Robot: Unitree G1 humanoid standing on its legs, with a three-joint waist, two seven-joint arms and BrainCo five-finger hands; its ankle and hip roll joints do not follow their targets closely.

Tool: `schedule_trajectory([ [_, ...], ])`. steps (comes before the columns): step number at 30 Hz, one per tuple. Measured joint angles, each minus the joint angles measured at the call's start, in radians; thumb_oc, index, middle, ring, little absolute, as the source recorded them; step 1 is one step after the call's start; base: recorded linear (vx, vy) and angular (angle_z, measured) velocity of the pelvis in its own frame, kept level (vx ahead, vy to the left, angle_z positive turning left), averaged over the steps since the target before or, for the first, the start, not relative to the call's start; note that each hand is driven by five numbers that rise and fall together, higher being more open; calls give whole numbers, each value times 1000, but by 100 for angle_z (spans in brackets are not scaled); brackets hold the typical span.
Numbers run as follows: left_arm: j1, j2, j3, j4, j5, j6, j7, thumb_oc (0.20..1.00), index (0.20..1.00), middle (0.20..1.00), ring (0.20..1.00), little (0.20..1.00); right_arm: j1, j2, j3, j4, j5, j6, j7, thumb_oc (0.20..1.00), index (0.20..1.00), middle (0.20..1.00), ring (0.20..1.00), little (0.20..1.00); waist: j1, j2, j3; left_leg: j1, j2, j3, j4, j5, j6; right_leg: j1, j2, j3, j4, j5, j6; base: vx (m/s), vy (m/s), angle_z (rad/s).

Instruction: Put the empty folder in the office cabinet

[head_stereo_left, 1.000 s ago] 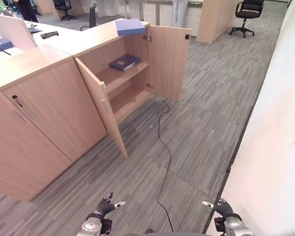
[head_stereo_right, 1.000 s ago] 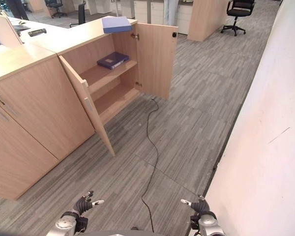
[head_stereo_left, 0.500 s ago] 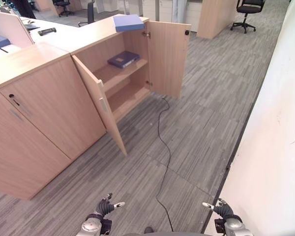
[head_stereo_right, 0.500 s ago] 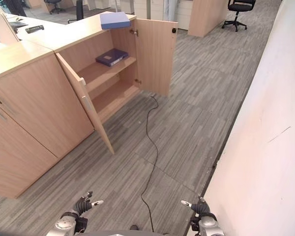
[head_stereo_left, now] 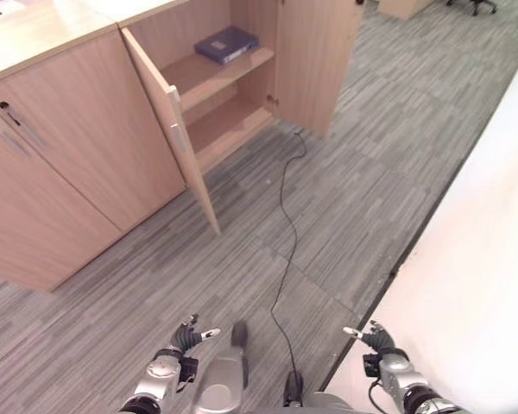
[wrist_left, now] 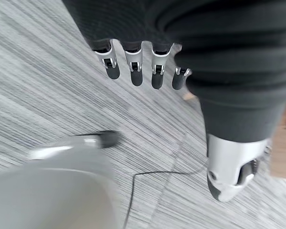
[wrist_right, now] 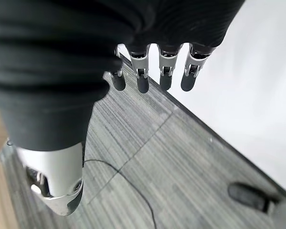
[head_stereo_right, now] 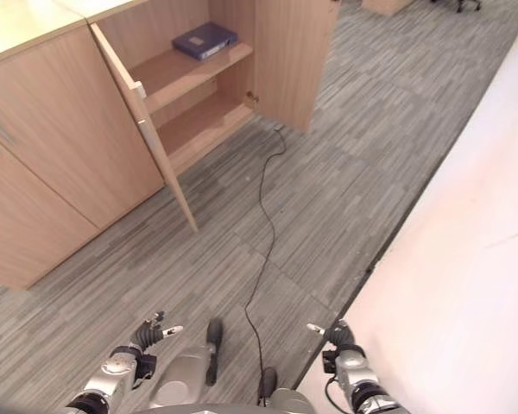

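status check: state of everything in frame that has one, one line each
office cabinet: both doors open, shelves exposed.
neighbouring cabinet door: closed.
dark blue folder: lying flat on the upper shelf, closed.
lower shelf: nothing on it.
left hand: open, fingers relaxed, holding nothing, low over the carpet.
right hand: open, fingers relaxed, holding nothing, low near the white wall.

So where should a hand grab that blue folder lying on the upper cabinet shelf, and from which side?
Probably by the edge facing the open front. The blue folder lies flat on the upper shelf, walled behind and at the sides, so come in between the doors.
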Motion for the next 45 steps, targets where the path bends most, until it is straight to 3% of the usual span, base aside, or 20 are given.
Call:
schedule_trajectory([
  [5,0,9,10,41,1,-2,2,1000,1000,1000,1000,1000,-8,-7,23,8,6,1,1,1000,1000,1000,1000,1000,52,11,-19,-25,37,63,43,-2,-1,77,-63,137,-5,-92,47,355,134,-74],
  [6,16,16,42,44,2,-2,2,1000,1000,1000,1000,1000,18,-1,46,5,5,-1,3,1000,1000,1000,1000,1000,69,-24,-34,-4,10,102,121,23,35,138,-114,183,-4,-144,112,422,148,-63],
  [8,-6,44,86,32,4,-9,5,1000,1000,1000,1000,1000,37,41,45,6,5,-1,3,1000,1000,1000,1000,1000,67,-94,-52,-28,-24,140,189,-1,74,129,-113,212,83,-185,154,371,137,-5],
  [11,-17,91,101,35,8,-14,5,1000,1000,1000,1000,1000,16,96,47,40,5,-2,9,1000,1000,1000,1000,1000,94,-167,-96,-50,-41,187,273,-79,173,95,-83,177,154,-158,151,340,155,-21],
  [13,-17,91,109,64,15,-14,4,1000,1000,1000,1000,1000,13,108,47,44,5,-12,15,1000,1000,1000,1000,1000,87,-195,-117,-14,-66,191,261,-111,182,94,-103,138,204,-98,246,296,206,7],
  [16,-11,90,105,61,15,-12,1,1000,1000,1000,1000,1000,12,113,51,44,5,-6,24,1000,1000,1000,1000,1000,91,-200,-121,36,-78,179,239,-130,216,32,-105,132,373,-55,322,286,218,18],
  [17,-3,101,90,54,15,-7,2,1000,1000,1000,1000,1000,3,116,47,32,5,-9,24,1000,1000,1000,1000,1000,81,-194,-120,58,-77,164,219,-139,219,-73,-115,97,602,-21,358,284,194,23],
  [20,-20,107,71,51,15,-5,3,1000,1000,1000,1000,1000,-33,115,45,28,5,-10,28,1000,1000,1000,1000,1000,58,-149,-90,114,-76,119,193,-152,275,-208,-98,56,822,-11,351,273,194,31],
  [24,-29,103,63,36,14,-4,16,1000,1000,1000,1000,1000,-25,108,42,-15,5,-12,29,1000,1000,1000,1000,1000,13,-76,-75,191,-53,73,127,-155,291,-349,-92,-11,828,-35,314,299,67,27],
  [25,-29,93,61,24,14,-5,18,1000,1000,1000,1000,1000,-9,100,43,-32,5,-11,25,1000,1000,1000,1000,1000,-13,-44,-73,229,-48,58,84,-140,278,-362,-165,-122,661,-38,300,312,-83,44],
  [27,-28,86,58,23,14,-7,20,1000,1000,1000,1000,1000,7,99,45,-32,5,-9,23,1000,1000,1000,1000,1000,-19,-36,-74,260,-59,62,65,-116,254,-344,-243,-199,418,-14,281,292,-135,38],
  [30,-61,91,37,35,14,-8,25,1000,1000,1000,1000,1000,4,99,42,-35,5,-8,23,1000,1000,1000,1000,1000,-28,-51,-80,277,-58,20,65,-141,207,-360,-291,-172,117,101,257,360,-238,37],
  [32,-71,71,36,50,14,-10,27,1000,1000,1000,1000,1000,3,84,30,-41,5,-8,23,1000,1000,1000,1000,1000,-66,-49,-75,292,-48,-63,92,-197,165,-367,-316,-68,-7,209,283,421,-289,80],
  [34,-44,66,37,42,15,-17,30,1000,1000,1000,1000,1000,42,84,31,-39,6,-6,24,1000,1000,1000,1000,1000,-93,-42,-66,324,-11,-126,131,-249,108,-364,-306,76,0,250,291,370,-354,113],
  [36,-39,86,27,34,15,-18,33,1000,1000,1000,1000,1000,93,97,30,-34,26,-2,24,1000,1000,1000,1000,1000,-107,-92,-68,325,14,-221,180,-317,26,-309,-278,206,86,188,250,184,-267,138],
  [37,-35,51,13,22,15,-18,36,1000,1000,1000,1000,1000,80,66,12,-40,35,-2,23,1000,1000,1000,1000,1000,-102,-44,-51,304,86,-215,228,-336,1,-334,-202,185,147,146,246,175,-166,86],
  [38,-16,19,2,24,15,-19,29,1000,1000,1000,1000,1000,38,33,-4,-35,35,-6,22,1000,1000,1000,1000,1000,-104,3,-43,289,93,-183,228,-292,8,-345,-166,154,164,132,218,419,-418,39],
  [40,0,-18,15,27,15,-20,24,1000,1000,1000,1000,1000,22,2,-2,-30,34,-2,24,1000,1000,1000,1000,1000,-105,38,-45,328,132,-142,166,-204,4,-309,-129,92,172,86,185,335,-387,61],
  [41,12,-48,65,23,14,-28,27,1000,1000,1000,1000,1000,57,-25,4,-35,33,-1,27,1000,1000,1000,1000,1000,-105,36,-54,357,179,-163,122,-144,-47,-253,-103,24,144,58,170,200,-414,103],
  [45,40,-44,68,48,2,-37,41,1000,1000,1000,1000,1000,100,-18,-25,-29,33,-6,41,1000,1000,1000,1000,1000,-69,14,-97,245,215,-142,237,-57,-74,-216,-50,-71,109,46,126,129,-470,69],
])
